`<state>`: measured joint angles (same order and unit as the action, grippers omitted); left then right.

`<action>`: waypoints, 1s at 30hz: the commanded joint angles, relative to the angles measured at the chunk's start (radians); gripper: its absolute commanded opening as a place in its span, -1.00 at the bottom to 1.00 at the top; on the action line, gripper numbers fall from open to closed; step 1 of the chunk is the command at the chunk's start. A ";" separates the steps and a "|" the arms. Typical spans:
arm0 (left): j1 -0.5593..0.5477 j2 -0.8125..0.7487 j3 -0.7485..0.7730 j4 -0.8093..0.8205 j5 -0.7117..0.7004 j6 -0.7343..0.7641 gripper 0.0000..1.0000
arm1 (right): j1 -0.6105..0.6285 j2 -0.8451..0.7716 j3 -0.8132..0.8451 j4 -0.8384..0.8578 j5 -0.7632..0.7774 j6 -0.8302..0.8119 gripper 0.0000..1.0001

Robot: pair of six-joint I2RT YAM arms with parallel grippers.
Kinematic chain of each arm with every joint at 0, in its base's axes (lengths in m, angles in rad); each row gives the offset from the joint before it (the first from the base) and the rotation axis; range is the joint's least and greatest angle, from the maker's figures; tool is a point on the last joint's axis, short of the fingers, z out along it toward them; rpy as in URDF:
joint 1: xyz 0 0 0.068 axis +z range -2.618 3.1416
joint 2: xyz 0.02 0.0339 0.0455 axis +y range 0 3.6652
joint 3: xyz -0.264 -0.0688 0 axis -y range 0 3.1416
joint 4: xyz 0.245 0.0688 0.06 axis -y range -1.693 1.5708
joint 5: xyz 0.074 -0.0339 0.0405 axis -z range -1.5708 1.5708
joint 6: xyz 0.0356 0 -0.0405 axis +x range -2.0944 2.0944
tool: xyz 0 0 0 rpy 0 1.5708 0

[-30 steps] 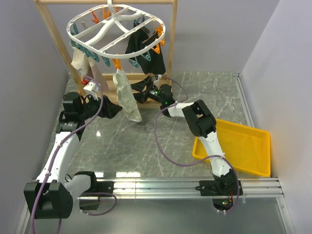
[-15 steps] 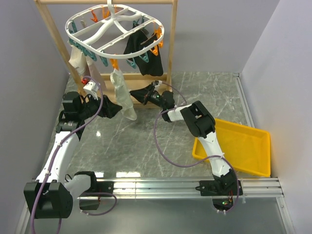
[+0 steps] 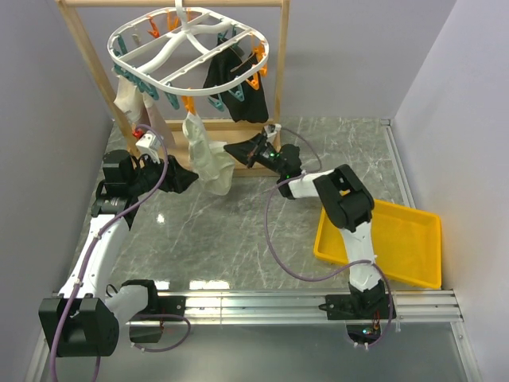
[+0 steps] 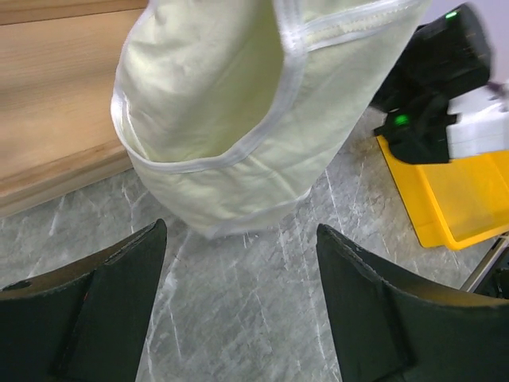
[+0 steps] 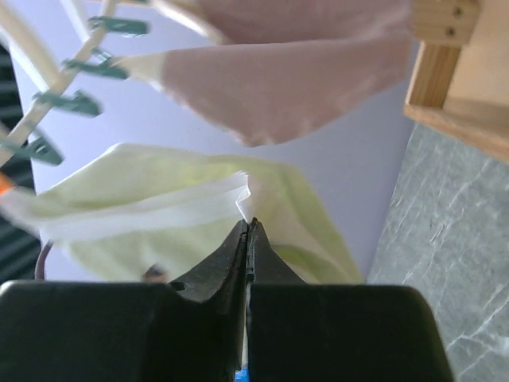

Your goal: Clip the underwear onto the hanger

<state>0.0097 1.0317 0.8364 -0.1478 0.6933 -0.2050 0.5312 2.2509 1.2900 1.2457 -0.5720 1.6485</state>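
Can't see the underwear top in left wrist, cropped off; overhead, clip bite too tiny to make out.

underwear hangs before left gripper, wooden rack behind, table open below

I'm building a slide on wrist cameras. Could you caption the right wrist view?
Right gripper pinched shut on the cream underwear at its hem, with a pink cloth and teal clips above.
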 commanded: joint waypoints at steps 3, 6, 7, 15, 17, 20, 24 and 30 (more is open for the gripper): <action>0.003 -0.009 0.053 -0.007 -0.023 -0.022 0.60 | -0.022 -0.192 -0.093 -0.006 -0.070 -0.151 -1.00; 0.006 0.004 0.072 -0.032 -0.026 -0.043 0.45 | -0.040 -0.266 -0.153 -0.064 -0.118 -0.214 -1.00; 0.006 0.010 0.075 -0.035 -0.034 -0.068 0.39 | -0.048 -0.307 -0.182 -0.092 -0.127 -0.242 -1.00; -0.002 -0.059 -0.029 0.045 -0.026 -0.241 -0.03 | -0.096 -0.569 -0.291 -0.290 -0.201 -0.473 -1.00; -0.002 -0.070 -0.055 0.073 0.018 -0.289 -0.18 | -0.097 -0.618 -0.304 -0.382 -0.204 -0.541 -1.00; -0.053 -0.084 -0.074 0.091 0.060 -0.338 -0.42 | -0.096 -0.686 -0.320 -0.437 -0.216 -0.624 -1.00; -0.102 -0.073 -0.082 0.140 0.037 -0.413 -0.66 | -0.085 -0.737 -0.334 -0.476 -0.235 -0.691 -1.00; -0.157 0.054 -0.054 0.275 -0.046 -0.583 -0.81 | -0.025 -0.841 -0.354 -0.574 -0.275 -0.918 -1.00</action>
<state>-0.1318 1.0267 0.7559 0.0143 0.6922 -0.6548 0.4648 1.4761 0.9398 0.7269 -0.8059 0.9039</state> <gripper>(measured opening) 0.102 0.008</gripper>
